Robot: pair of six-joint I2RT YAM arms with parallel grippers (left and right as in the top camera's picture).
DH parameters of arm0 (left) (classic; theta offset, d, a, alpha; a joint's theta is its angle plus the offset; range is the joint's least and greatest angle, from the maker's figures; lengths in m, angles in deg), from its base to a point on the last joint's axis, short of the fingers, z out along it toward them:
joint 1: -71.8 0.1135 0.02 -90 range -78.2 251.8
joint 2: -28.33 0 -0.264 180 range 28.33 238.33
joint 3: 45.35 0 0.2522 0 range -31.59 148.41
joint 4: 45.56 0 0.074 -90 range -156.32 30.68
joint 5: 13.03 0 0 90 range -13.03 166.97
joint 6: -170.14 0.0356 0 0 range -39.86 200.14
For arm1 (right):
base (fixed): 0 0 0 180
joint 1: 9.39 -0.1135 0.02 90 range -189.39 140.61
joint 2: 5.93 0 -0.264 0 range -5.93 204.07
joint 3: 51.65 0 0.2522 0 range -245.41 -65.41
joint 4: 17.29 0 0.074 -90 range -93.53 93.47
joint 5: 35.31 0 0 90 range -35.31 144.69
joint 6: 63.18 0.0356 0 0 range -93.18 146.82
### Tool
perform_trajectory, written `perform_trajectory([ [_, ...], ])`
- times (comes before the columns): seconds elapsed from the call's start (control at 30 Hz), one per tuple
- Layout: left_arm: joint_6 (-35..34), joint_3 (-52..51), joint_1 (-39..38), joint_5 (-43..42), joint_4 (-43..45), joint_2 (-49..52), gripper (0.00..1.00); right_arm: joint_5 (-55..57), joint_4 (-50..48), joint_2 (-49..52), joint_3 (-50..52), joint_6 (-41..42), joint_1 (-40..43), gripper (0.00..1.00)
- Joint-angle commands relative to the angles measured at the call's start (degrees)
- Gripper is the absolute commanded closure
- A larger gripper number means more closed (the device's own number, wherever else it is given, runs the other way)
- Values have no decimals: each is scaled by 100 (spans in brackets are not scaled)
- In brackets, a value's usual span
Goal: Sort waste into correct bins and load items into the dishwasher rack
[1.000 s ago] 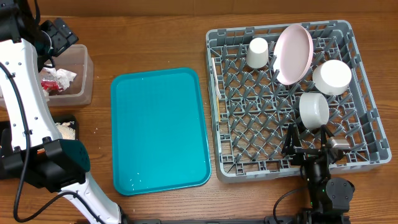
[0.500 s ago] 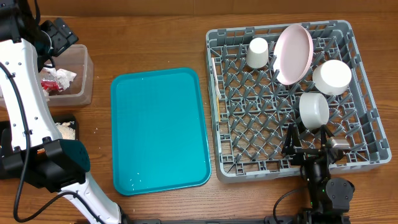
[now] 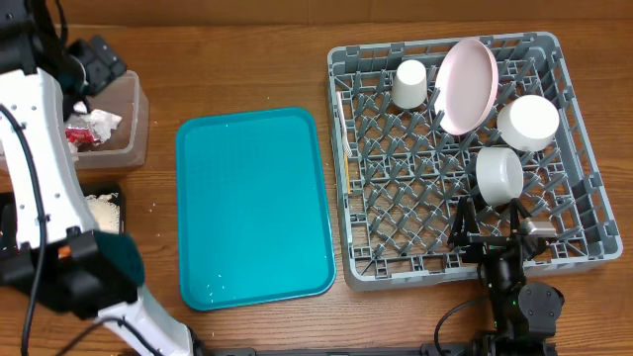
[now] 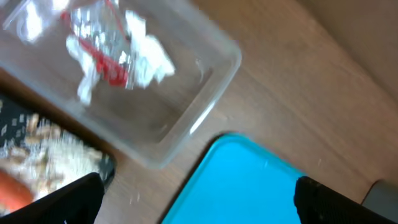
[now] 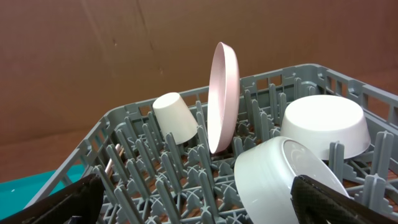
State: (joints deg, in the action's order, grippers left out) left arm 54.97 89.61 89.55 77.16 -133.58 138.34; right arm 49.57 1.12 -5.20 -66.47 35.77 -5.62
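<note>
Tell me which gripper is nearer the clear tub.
Left. The left gripper hovers above the clear tub; the right gripper is over the near edge of the dishwasher rack, beyond the teal tray.

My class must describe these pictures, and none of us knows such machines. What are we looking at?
These are two robot arms at a wooden table, each with a two-finger gripper. One picture looks down from above; two come from wrist cameras. The left gripper, open, hangs near a clear tub holding a red-and-silver wrapper and white napkin; beside it a black tray holds grain scraps and a carrot. A teal tray lies mid-table. The right gripper, open, faces the grey dishwasher rack, which holds a pink plate on edge, a white cup and two white bowls. Neither gripper holds anything.
</note>
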Motion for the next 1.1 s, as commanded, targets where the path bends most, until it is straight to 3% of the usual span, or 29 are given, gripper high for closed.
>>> perform_trajectory([
  [0.0, -39, -942, -111, -17, 136, -981, 0, 37, -26, -57, 59, -44, 48, 0],
  [0.27, -39, -3493, -752, -15, 125, -3008, 0, 39, -26, -57, 61, -44, 48, 0],
  [0.43, -39, -4597, -1403, -17, 122, -4100, 0, 37, -26, -57, 61, -44, 48, 0],
  [0.5, 81, -4966, -1580, 339, 168, -4544, 0, 37, -26, -57, 59, -44, 48, 0],
  [0.83, 61, -6861, -1646, 520, 170, -6472, 0, 37, -26, -57, 59, -44, 48, 0],
  [1.07, -11, -8325, -1646, 407, 1342, -7687, 0, 37, -28, -57, 59, -44, 48, 0],
])
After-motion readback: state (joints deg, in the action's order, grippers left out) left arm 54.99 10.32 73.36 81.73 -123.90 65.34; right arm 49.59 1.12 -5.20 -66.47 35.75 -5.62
